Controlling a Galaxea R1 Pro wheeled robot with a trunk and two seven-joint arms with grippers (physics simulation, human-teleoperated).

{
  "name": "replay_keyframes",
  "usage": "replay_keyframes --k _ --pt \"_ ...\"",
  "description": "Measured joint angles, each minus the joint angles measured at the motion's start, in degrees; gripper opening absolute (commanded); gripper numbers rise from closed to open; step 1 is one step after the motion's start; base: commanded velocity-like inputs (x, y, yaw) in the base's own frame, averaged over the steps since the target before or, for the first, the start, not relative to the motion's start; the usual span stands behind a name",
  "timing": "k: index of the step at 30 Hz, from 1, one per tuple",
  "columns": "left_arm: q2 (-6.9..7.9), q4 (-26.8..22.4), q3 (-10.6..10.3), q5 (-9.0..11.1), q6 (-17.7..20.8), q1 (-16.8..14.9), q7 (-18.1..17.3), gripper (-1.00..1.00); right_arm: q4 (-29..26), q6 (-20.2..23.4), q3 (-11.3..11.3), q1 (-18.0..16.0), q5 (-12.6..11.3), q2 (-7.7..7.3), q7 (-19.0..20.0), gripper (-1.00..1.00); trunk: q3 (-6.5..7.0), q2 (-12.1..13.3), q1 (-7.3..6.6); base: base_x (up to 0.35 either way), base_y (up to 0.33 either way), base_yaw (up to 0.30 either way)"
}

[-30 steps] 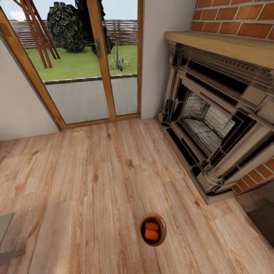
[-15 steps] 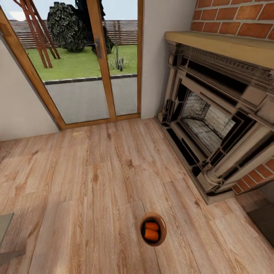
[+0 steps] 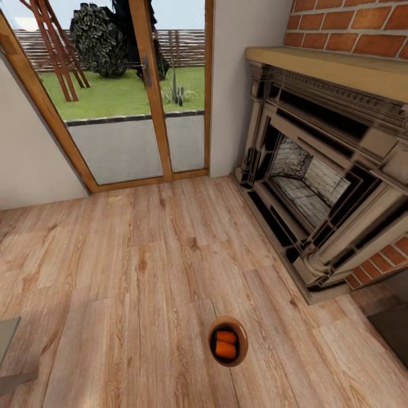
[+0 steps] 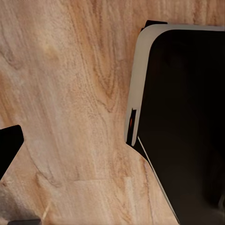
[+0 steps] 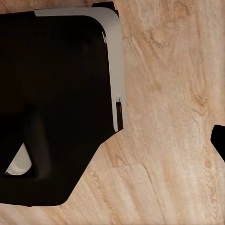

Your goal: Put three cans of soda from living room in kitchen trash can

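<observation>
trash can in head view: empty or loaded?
Loaded. The trash can stands on the wood floor with two orange soda cans lying inside. No blue can is visible in it.

Wood plank floor [image 3: 141, 272] thru-out, warm tone. Glazed wooden doors [image 3: 130, 96] at far left w/ daylight, lawn & fence outside (dark shrub too). Plain pale wall [image 3: 243, 85] betw. doors & red-brick fireplace [image 3: 323, 170] on the right, carved surround, timber mantel [image 3: 334, 65]. Grey furniture corner [image 3: 8, 340] at lower left edge.
</observation>
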Motion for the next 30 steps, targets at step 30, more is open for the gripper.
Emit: replay_keyframes --k 30 --pt "-0.30 0.16 0.55 0.50 -0.72 0.16 2.10 1.00 0.07 0.00 -0.42 0.01 0.00 5.26 -18.97 1.00 0.00 0.00 0.00 0.000 0.000 0.000"
